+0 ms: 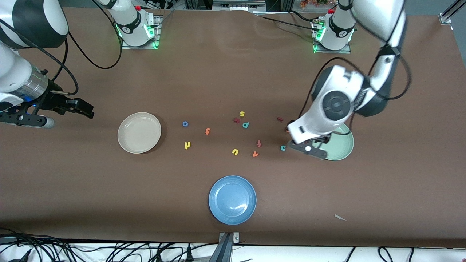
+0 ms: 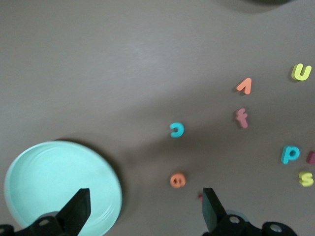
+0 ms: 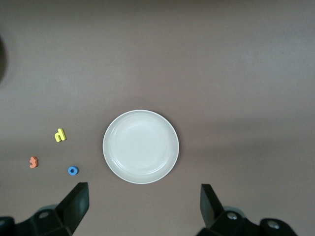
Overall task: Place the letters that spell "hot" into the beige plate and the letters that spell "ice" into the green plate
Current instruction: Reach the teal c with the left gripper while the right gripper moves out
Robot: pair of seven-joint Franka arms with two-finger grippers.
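Both plates [image 1: 139, 132] seemingly hold nothing.

You see the left gripper [image 1: 307, 148] well above the green plate [image 1: 342, 147] edge, beside the teal c [image 1: 283, 147]; the right gripper [image 1: 54, 113] waits beside the beige plate [image 1: 139, 132].

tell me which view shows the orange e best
The left wrist view: the orange e lies in plain sight beside the green plate. In the front view the left arm hides nearly all of it. The right wrist view misses it.
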